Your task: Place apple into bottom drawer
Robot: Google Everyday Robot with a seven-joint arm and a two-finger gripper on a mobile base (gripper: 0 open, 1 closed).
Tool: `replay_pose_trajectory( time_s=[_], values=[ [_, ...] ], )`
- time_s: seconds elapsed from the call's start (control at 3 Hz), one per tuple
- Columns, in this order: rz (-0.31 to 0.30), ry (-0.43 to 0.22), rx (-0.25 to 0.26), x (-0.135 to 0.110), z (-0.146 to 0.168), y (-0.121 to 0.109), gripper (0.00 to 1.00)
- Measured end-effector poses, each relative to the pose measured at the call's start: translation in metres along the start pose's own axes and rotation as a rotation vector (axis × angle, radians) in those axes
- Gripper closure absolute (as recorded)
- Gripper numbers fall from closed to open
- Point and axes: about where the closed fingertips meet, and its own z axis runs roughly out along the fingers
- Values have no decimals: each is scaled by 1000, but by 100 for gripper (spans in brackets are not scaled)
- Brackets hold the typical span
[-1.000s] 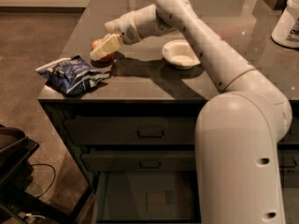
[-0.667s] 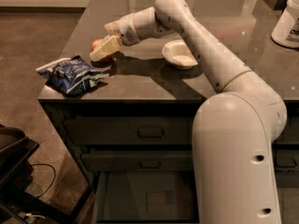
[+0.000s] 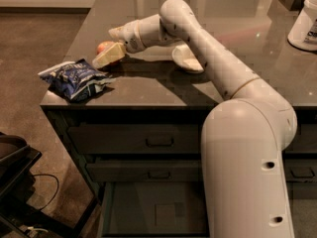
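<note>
One white robot arm (image 3: 233, 113), reaching from the near right across a dark bench (image 3: 148, 90) toward its left edge. At the arm's end, claw (image 3: 104, 48) spread wide, one pale finger on either side of the apple (image 3: 102, 45). Apple small, red-orange, resting on the bench top between those fingers. Crumpled blue chip bag (image 3: 74, 78) just near-left of the apple. White bowl (image 3: 188, 59) to the right, partly hidden behind the arm. White jar (image 3: 304, 21) at far right. Below, bottom drawer (image 3: 133, 207) of the left column pulled open, flat grey floor showing a faint square mark.
</note>
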Motion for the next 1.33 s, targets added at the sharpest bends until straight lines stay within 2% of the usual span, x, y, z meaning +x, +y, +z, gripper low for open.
replay_pose_trajectory(
  time_s=[0.33,1.33],
  values=[
    [0,0,0,0,0,0,19],
    [0,0,0,0,0,0,88]
  ],
)
